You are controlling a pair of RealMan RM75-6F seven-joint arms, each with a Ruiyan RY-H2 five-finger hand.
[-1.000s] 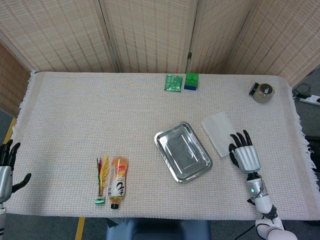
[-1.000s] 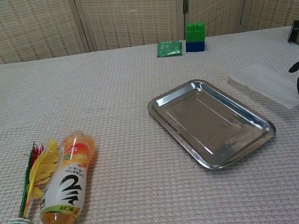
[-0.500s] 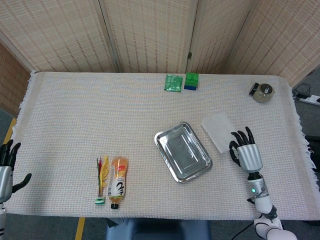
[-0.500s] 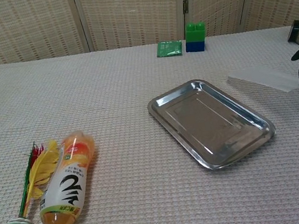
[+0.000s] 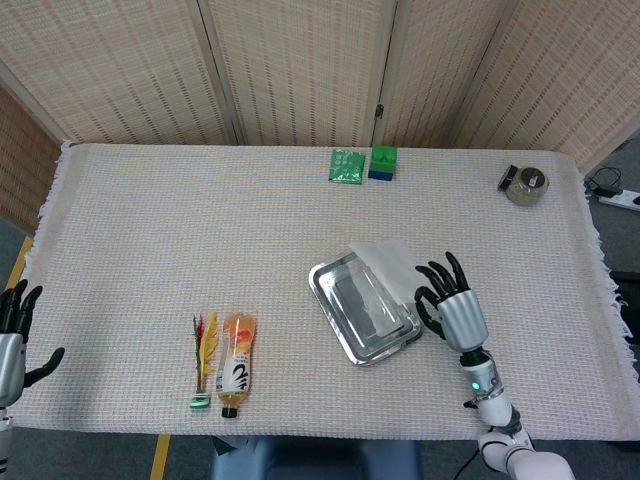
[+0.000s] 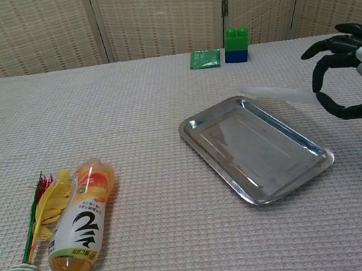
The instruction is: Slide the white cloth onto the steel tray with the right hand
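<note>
The white cloth (image 5: 380, 262) is held in the air partly over the far right part of the steel tray (image 5: 350, 322), its far end also off the table mat. In the chest view the cloth (image 6: 276, 93) crosses the rim of the tray (image 6: 252, 159) at its far right corner. My right hand (image 5: 452, 305) is just right of the tray, fingers spread and curved, fingertips at the cloth's right edge. From the chest view, the right hand (image 6: 355, 77) pinches the cloth between the thumb and index finger. My left hand (image 5: 12, 338) is at the table's left edge, fingers apart, holding nothing.
An orange drink bottle (image 5: 237, 365) and a feather shuttlecock (image 5: 203, 360) lie at the front left. A green packet (image 5: 346, 166) and a green-and-blue block (image 5: 383, 162) sit at the back. A small jar (image 5: 523, 184) stands at the back right.
My right hand has moved left toward the tray, and the cloth was lifted and carried left with it, from the table beside the tray to partly over it. The left hand has not moved.
</note>
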